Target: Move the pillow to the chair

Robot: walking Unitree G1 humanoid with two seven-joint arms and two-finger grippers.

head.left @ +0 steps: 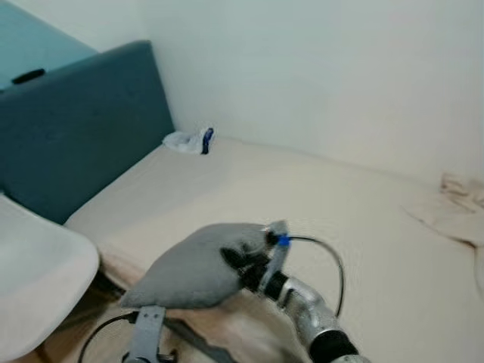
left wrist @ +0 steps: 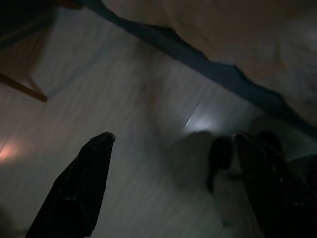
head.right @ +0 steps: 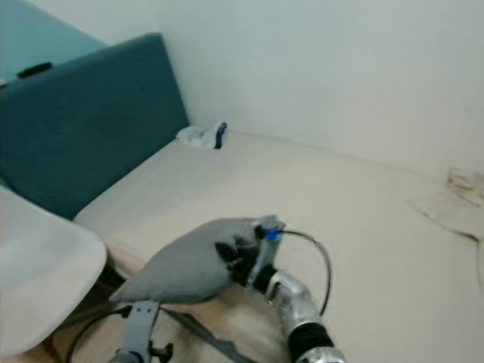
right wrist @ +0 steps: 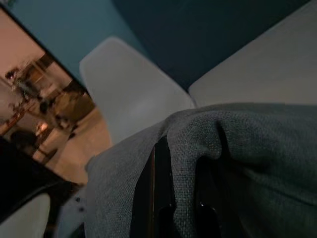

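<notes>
A grey pillow (head.left: 193, 265) hangs over the near edge of the beige bed, pinched at its right end by my right gripper (head.left: 240, 262), which is shut on its fabric. In the right wrist view the grey pillow (right wrist: 247, 148) bunches between two black fingers (right wrist: 159, 193). The white chair (head.left: 34, 276) stands at the lower left, beside the bed, and its pale shell (right wrist: 131, 94) lies beyond the pillow in the right wrist view. My left gripper (left wrist: 171, 148) hangs low over the floor, fingers (left wrist: 79, 191) apart with nothing between them.
The beige bed (head.left: 302, 204) runs along a white wall, with a teal headboard (head.left: 83, 128) at the left. A white and blue cloth (head.left: 189, 141) lies near the headboard, and crumpled bedding (head.left: 454, 208) at the far right.
</notes>
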